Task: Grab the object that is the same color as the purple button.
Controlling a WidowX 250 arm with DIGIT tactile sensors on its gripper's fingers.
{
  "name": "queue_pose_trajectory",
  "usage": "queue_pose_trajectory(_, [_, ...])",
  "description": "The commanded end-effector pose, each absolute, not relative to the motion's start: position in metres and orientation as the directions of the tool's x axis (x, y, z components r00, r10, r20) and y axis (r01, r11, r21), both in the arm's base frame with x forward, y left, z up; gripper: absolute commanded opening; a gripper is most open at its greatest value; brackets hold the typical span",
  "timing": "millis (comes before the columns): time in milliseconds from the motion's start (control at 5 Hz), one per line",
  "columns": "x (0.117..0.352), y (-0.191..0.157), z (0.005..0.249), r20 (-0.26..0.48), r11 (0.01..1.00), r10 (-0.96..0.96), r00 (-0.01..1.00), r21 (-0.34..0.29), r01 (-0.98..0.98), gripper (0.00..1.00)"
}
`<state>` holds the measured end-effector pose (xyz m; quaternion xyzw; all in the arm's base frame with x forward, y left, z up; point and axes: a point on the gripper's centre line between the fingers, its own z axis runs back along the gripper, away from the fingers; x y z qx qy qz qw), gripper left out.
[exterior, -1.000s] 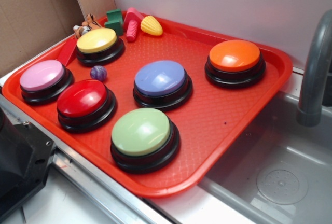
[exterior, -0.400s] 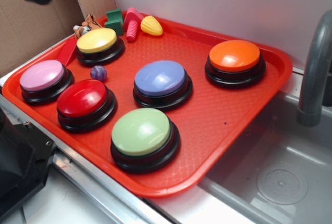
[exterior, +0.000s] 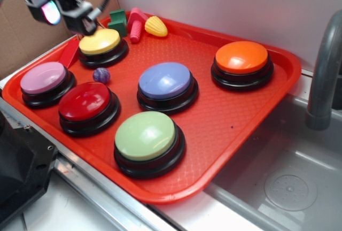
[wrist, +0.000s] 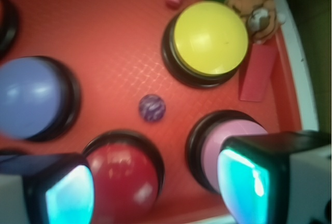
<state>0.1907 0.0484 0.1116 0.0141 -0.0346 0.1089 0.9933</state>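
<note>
A tiny mottled purple ball [exterior: 101,75] lies on the red tray [exterior: 214,118] between the yellow, pink and red buttons; in the wrist view the ball [wrist: 152,108] is near the middle. The purple button [exterior: 164,81] stands mid-tray, and it shows at the left edge of the wrist view [wrist: 28,105]. My gripper [exterior: 64,7] hangs high over the tray's back left corner, well above the ball and apart from it. In the wrist view the gripper [wrist: 155,193] is open and empty, its jaws standing wide apart over the red and pink buttons.
Other dome buttons: yellow [exterior: 100,42], pink [exterior: 43,77], red [exterior: 84,101], green [exterior: 145,135], orange [exterior: 241,57]. A pink bolt toy [exterior: 136,25], yellow corn toy [exterior: 155,26], green block [exterior: 118,20] and red block [wrist: 258,79] sit at the tray's back. A sink [exterior: 288,183] and faucet [exterior: 326,70] stand to the right.
The gripper was out of view one second ago. It has come in from the upper left and moved down and right, over the tray's back left corner. Nothing on the tray has moved.
</note>
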Motion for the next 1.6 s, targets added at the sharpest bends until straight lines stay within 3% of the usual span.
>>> queue_pose_trajectory(0, [0.205,0.059,0.07,0.102,0.981,0.19,0.976,0.02,-0.193,1.0])
queue_pose_trajectory(600, [0.207,0.056,0.028,0.07,0.977,0.198,0.978,0.061,-0.202,1.0])
queue_pose_trajectory(1000, [0.208,0.056,0.018,0.051,0.978,0.196,0.979,0.065,-0.199,1.0])
queue_pose_trajectory(1200, [0.208,0.054,0.017,0.064,0.972,0.218,0.974,0.081,-0.222,0.0])
queue_pose_trajectory(1400, [0.209,0.055,0.025,0.069,0.965,0.244,0.967,0.085,-0.249,0.0])
